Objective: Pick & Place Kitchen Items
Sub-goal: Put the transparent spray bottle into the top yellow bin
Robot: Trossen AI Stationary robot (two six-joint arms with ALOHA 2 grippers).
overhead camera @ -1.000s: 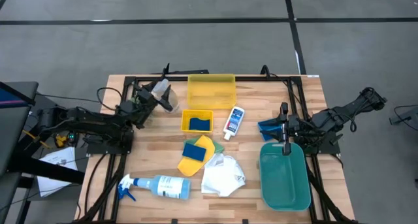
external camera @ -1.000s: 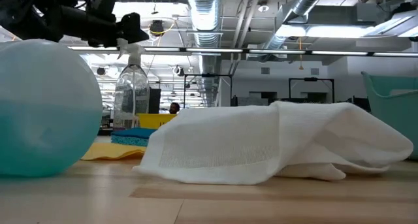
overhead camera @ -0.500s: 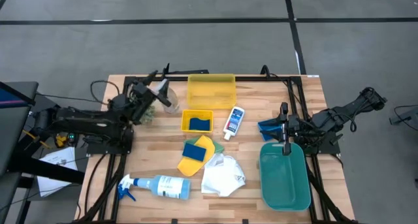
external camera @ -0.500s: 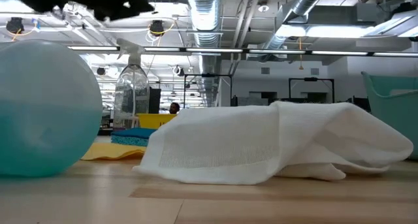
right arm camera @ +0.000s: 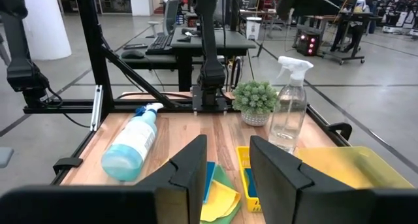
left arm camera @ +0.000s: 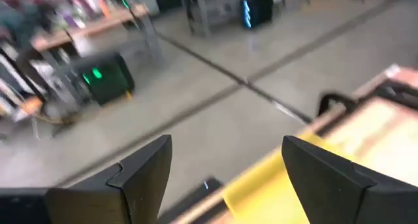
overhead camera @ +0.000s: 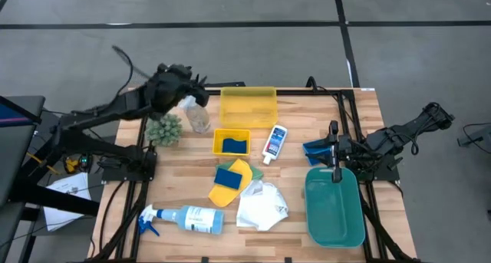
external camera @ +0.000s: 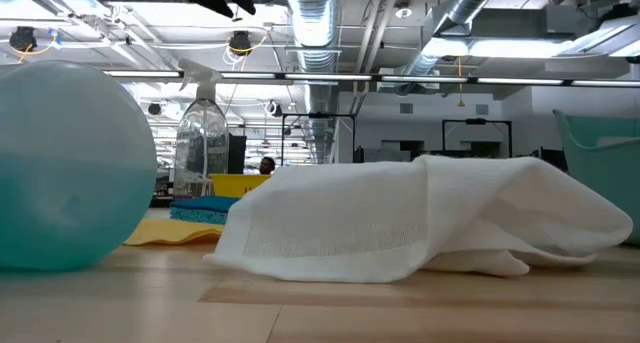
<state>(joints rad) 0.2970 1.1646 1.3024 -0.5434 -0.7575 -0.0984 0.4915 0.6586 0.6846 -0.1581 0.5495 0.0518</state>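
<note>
High view: left tool [overhead camera: 186,77], spread and empty, hangs above the upright clear spray bottle [overhead camera: 198,117], nozzle seemingly toward the table's left front.

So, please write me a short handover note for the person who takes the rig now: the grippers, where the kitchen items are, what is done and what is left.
Left gripper: open, empty, raised over the table's back-left corner, above the clear spray bottle.
Right gripper: parked at the right side by the teal bin, holding nothing; jaws apart by a narrow gap.
Items: clear spray bottle stands beside the plant. One blue sponge lies in the small yellow tray. The other sponge lies on the yellow cloth. White cloth, blue-white spray bottle and small white bottle lie on the table.
Done: one sponge in a tray.
Left: probably all the rest; the teal bin and large yellow tray look empty.
</note>
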